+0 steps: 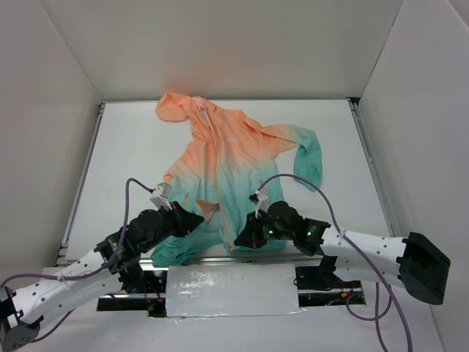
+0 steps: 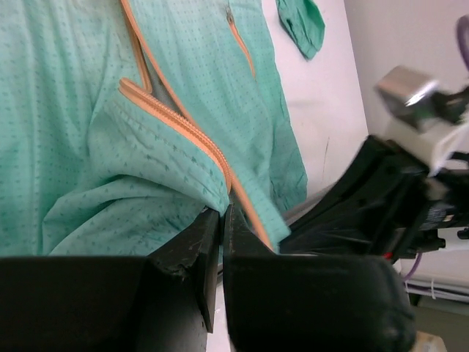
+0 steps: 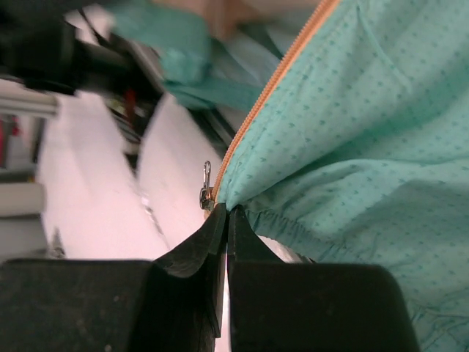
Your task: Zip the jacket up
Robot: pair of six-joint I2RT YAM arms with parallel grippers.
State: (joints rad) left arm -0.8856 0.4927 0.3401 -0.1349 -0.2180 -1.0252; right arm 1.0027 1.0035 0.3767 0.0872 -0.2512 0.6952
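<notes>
At the teal hem of the jacket (image 1: 227, 169), by the near edge of the bench (image 1: 124, 161), the left tool (image 2: 222, 216) is clenched on one zipper edge. The right tool (image 3: 226, 213) is pinched shut on the other, just beside the metal pull (image 3: 206, 183). Beyond them the jacket lies flat, hood farthest, with bench surface showing wide on either side.

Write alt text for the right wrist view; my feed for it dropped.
The right gripper, jaws closed, pinches the bottom corner of the teal jacket, where the orange zipper tape ends. A small metal zipper slider sits just above the fingertips at the fabric's left edge. The background is blurred.
</notes>
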